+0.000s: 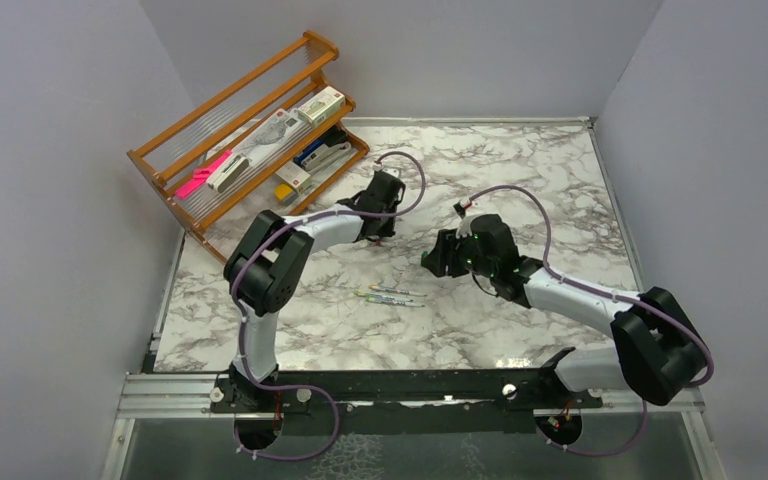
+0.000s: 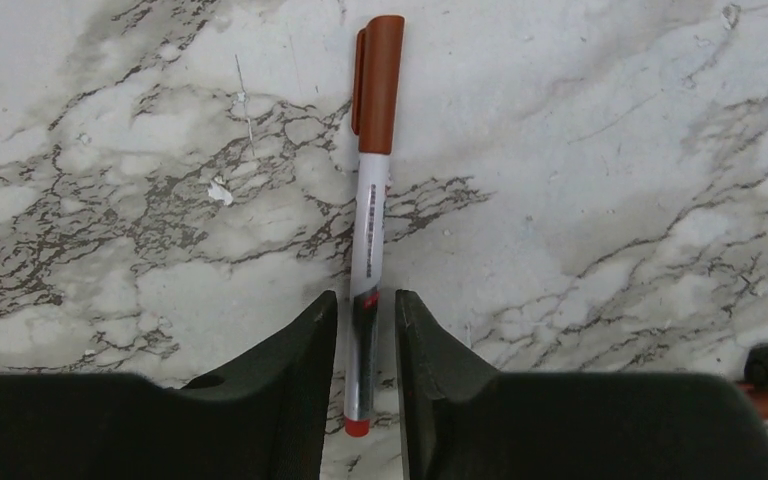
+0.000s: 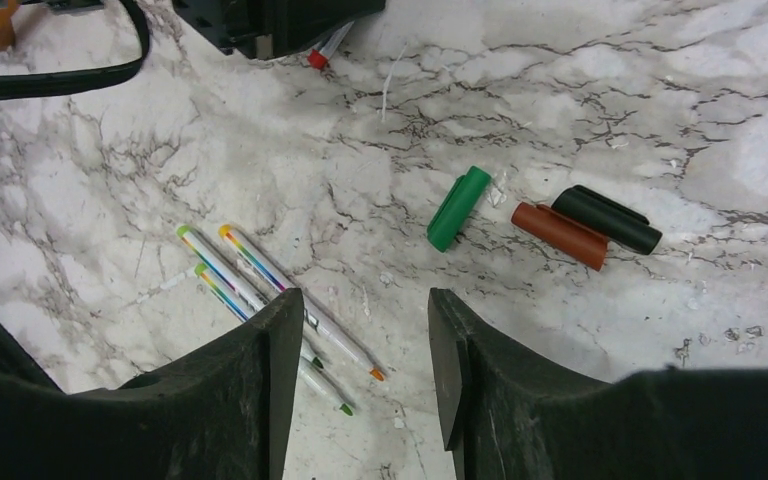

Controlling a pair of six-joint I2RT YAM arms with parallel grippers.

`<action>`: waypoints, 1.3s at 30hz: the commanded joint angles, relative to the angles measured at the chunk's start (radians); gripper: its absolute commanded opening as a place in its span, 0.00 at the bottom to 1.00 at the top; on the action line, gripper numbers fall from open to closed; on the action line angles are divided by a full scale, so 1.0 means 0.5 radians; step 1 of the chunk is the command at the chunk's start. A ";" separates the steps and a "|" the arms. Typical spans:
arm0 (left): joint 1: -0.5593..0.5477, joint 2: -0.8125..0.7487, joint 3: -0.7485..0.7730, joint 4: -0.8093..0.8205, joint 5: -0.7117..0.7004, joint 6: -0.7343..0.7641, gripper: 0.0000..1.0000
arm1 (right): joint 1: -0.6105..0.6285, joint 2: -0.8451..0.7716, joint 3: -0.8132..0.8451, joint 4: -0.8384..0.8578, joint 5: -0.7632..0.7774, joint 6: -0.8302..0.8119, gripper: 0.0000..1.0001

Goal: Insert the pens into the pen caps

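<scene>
A white-grey pen (image 2: 369, 230) with a red-brown cap (image 2: 378, 80) on its tip lies on the marble. Its red tail end sits between my left gripper's (image 2: 367, 315) fingers, with a thin gap on each side. In the top view the left gripper (image 1: 380, 218) is at mid table. My right gripper (image 3: 358, 330) is open and empty above the table. Three uncapped pens (image 3: 260, 280) lie side by side under its left finger, also in the top view (image 1: 390, 295). A green cap (image 3: 458, 208), a red-brown cap (image 3: 560, 235) and a black cap (image 3: 606, 219) lie loose ahead of it.
A wooden rack (image 1: 250, 130) at the back left holds a pink marker (image 1: 200, 178), a yellow block (image 1: 285, 190) and other stationery. Grey walls close the table on three sides. The left gripper's body (image 3: 270, 20) is at the top of the right wrist view.
</scene>
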 commanded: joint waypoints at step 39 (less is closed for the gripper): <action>-0.387 -0.432 -0.418 -0.361 1.230 1.966 0.64 | -0.094 -1.150 -0.134 -0.820 0.884 0.291 0.35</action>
